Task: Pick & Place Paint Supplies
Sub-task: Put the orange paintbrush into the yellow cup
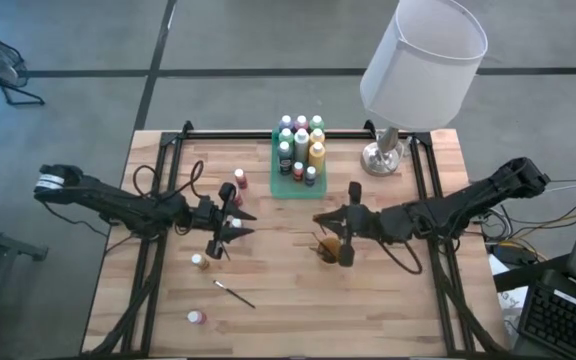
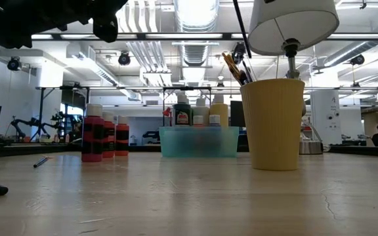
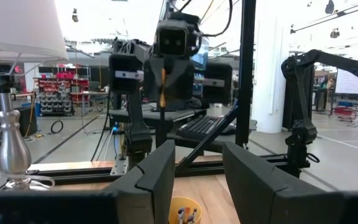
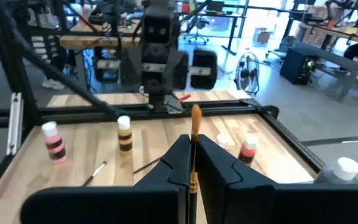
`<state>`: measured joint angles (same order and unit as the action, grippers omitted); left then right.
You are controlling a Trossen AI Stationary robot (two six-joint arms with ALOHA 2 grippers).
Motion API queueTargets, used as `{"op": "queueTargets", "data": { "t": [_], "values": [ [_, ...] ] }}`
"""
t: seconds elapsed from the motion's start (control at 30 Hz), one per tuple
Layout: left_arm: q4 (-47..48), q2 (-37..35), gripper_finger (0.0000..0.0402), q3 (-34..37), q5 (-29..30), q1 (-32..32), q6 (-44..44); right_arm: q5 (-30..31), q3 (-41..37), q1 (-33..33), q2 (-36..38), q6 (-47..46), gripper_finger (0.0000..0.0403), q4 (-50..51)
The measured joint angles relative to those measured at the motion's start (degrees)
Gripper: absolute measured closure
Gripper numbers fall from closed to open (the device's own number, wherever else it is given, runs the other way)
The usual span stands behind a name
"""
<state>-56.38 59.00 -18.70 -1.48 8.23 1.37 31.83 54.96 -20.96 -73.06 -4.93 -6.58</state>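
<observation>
The right end effector [image 1: 320,219] hangs over the middle of the wooden table [image 1: 388,310], just above the small yellow cup [image 1: 328,246]. Its fingers are pinched tight on a thin brush with an orange-brown bristle tip, which stands up between them in the right wrist view. More brushes already stand in the cup, their tips fanning out above its rim [image 2: 235,67] in the low view.

Facing it from the other side, the left end effector [image 1: 240,224] hovers above the table with its fingers [image 3: 160,168] standing partly apart. I see nothing between them; looking past them, the cup sits on the boards below.

At the far side of the table, the green tray [image 1: 276,170] holds a cluster of paint bottles [image 1: 301,142] with pale caps, packed upright together. Just beside the tray on the left arm's side stand a few red bottles [image 1: 238,183]. Nearer the front edge, a bottle with a yellow-brown band [image 1: 198,261] stands alone, and a pink one [image 1: 196,317] stands further forward still, well apart from the others. Between those two a loose dark-handled paintbrush [image 1: 234,293] lies flat on the wood.

A table lamp with a white shade [image 1: 423,60] stands on its silver base beside the tray, on the right arm's side.
</observation>
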Motion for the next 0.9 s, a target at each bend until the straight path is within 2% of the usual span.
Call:
{"op": "queueTargets", "data": {
  "t": [0.33,0.57,0.9],
  "values": [
    [1.09,0.00,0.0261,0.09,-0.02,0.00,-0.02,-0.09,-11.41,-0.44,1.23,-1.20,0.0392,-15.23],
    [3.80,0.02,0.0262,0.11,-0.02,0.00,-0.04,1.25,-15.32,-2.03,3.37,-5.59,0.0392,-15.66],
    [7.47,0.04,0.0263,0.13,-0.02,0.00,-0.04,1.42,-20.01,-2.44,2.71,-9.00,0.0392,-20.75]
  ]
}}
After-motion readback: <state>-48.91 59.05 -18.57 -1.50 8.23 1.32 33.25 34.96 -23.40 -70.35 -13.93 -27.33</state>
